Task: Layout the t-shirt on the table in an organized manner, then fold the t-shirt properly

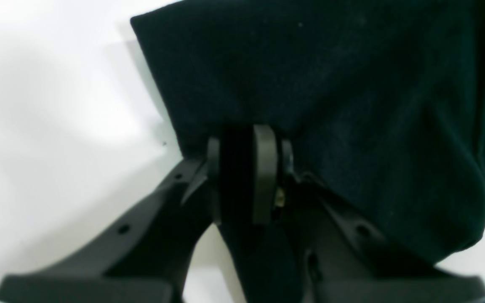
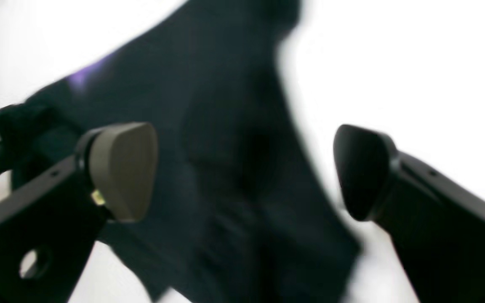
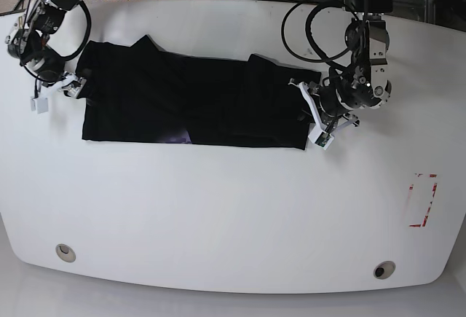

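The black t-shirt (image 3: 189, 102) lies spread as a long band across the far half of the white table (image 3: 218, 215). My left gripper (image 3: 309, 113) is at the shirt's right edge. In the left wrist view this gripper (image 1: 242, 145) is shut, with a strip of the t-shirt (image 1: 331, 84) pinched between its pads. My right gripper (image 3: 73, 86) is at the shirt's left edge. In the blurred right wrist view this gripper (image 2: 242, 172) stands wide open over the t-shirt (image 2: 209, 126), with nothing gripped between the pads.
A red tape rectangle (image 3: 422, 200) marks the table at the right. Two small round holes (image 3: 65, 251) (image 3: 384, 268) sit near the front edge. Cables (image 3: 313, 33) loop on the table behind the left arm. A white fingertip shows on the right arm.
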`<action>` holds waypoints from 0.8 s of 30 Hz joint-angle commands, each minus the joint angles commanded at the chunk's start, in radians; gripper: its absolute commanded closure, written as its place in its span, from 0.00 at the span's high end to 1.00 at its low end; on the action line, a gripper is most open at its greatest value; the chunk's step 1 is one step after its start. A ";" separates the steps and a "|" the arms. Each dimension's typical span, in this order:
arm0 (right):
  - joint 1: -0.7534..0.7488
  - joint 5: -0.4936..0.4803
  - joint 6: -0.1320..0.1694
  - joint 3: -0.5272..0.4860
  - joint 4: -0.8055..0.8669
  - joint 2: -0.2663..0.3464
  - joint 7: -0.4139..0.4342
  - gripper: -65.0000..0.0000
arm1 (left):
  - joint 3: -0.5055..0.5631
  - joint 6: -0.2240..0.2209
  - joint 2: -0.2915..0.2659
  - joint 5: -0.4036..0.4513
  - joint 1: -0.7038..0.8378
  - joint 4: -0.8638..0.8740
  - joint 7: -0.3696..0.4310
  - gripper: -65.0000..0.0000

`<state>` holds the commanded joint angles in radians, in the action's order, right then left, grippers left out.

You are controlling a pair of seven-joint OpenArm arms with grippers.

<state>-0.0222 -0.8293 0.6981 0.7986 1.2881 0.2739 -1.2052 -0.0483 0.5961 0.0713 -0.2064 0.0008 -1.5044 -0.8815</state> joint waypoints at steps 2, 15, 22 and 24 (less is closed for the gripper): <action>-0.008 0.002 0.000 -0.020 0.029 -0.021 0.000 1.00 | 0.000 0.000 0.000 0.000 0.000 0.000 0.000 0.12; -0.021 0.005 0.000 -0.080 0.080 -0.052 0.003 0.38 | 0.000 0.000 -0.003 0.002 0.000 0.000 -0.002 0.12; -0.026 0.005 0.000 -0.094 0.140 -0.009 0.003 0.09 | 0.066 -0.005 -0.023 0.005 0.002 0.000 -0.002 0.12; -0.031 0.002 0.000 -0.103 0.195 -0.005 -0.006 0.09 | 0.091 -0.006 -0.035 0.005 0.002 0.000 -0.002 0.12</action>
<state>-0.0529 -0.8278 0.6981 0.6958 1.4830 0.2693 -1.2114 0.0422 0.5900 0.0361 -0.2018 0.0023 -1.5044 -0.8830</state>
